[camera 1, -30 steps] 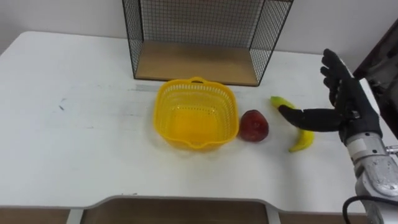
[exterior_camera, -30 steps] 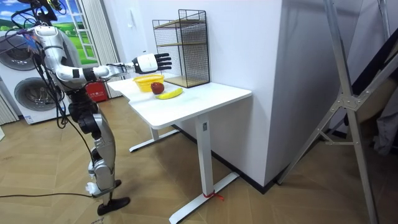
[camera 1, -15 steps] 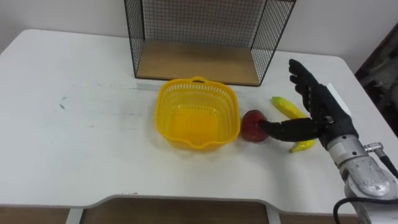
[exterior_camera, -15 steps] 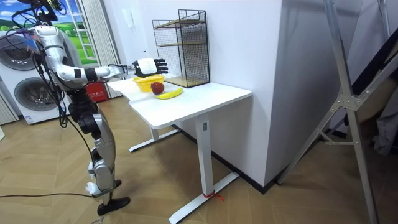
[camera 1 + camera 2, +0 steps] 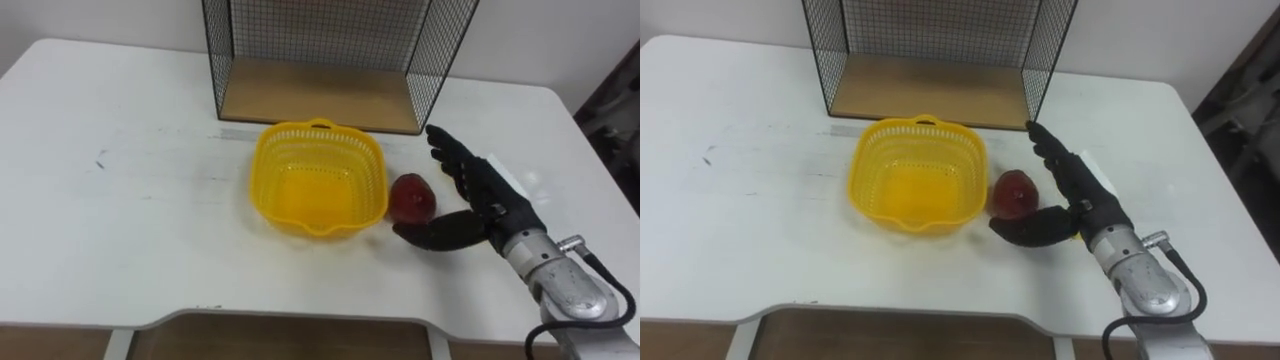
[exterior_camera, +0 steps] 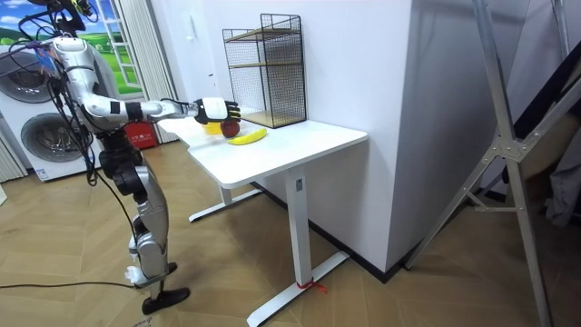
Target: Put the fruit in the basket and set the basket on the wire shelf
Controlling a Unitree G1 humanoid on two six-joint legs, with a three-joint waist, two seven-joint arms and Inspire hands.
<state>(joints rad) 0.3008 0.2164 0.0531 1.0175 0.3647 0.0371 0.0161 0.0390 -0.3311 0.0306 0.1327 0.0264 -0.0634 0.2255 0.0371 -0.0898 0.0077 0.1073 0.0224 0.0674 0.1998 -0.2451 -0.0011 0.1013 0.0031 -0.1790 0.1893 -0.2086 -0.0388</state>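
**Beside the basket: apple bracketed by an open hand, not yet gripped**

On the white table [image 5: 120, 230] the yellow basket [image 5: 318, 129] is seen empty, in front of the wire shelf [image 5: 320, 95]. The apple [image 5: 411, 198] is found just beside the basket's right wall. The right hand [image 5: 495, 200] is held spread open. Its fingers are stretched out along the far right of the apple and its thumb is bent in below the near side. Nothing is grasped, and whether the apple is touched cannot be told.

Two risks are judged from here. If the hand is closed before the apple is well seated between thumb and fingers, the round fruit may be squeezed out and rolled against the basket. The light basket may then be pushed out of place. If the hand is swept left, the basket wall itself may be knocked.

In the room view the banana [image 6: 247, 137] is made out on the table, on the near side of the apple. In the eye views that patch is covered by the hand and forearm. The basket's emptiness is settled by the eye views, since from the room view its inside cannot be judged.
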